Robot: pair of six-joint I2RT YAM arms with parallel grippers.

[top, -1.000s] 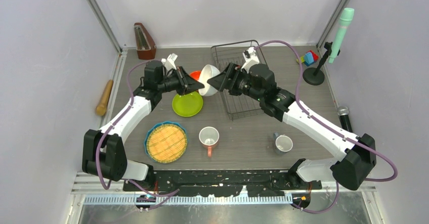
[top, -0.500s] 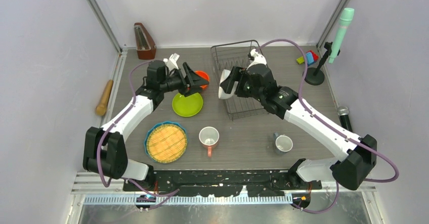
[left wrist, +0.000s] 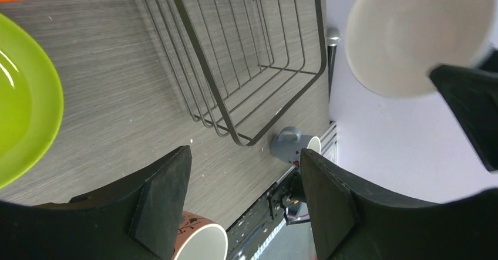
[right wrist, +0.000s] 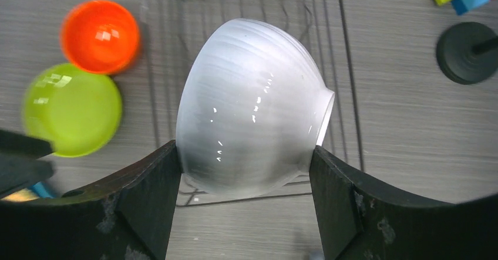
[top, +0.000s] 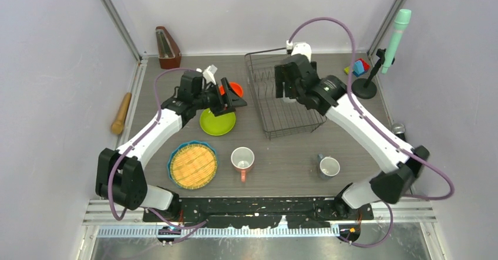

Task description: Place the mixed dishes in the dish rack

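Note:
My right gripper (right wrist: 244, 172) is shut on the white bowl (right wrist: 252, 131), its fingers pressed against the bowl's sides. It holds the bowl tipped on its side above the dark wire dish rack (top: 282, 116). My left gripper (top: 234, 97) stands open and empty over the table, left of the rack, near the orange bowl (top: 235, 87) and the lime-green plate (top: 216, 122). In the left wrist view the white bowl (left wrist: 411, 37) shows at the upper right, well clear of that gripper (left wrist: 244, 183). The blue-rimmed plate (top: 192, 165), pink mug (top: 242, 158) and grey mug (top: 329, 166) sit near the front.
A wooden rolling pin (top: 121, 112) lies at the left edge and a metronome (top: 167, 47) stands at the back left. Coloured blocks (top: 358, 67), a black stand base (top: 365, 87) and a microphone (top: 398, 129) are on the right.
The left gripper opened and let go of the white bowl, then stayed about where it was. The right gripper, still shut on the bowl, carried it right, over the rack.

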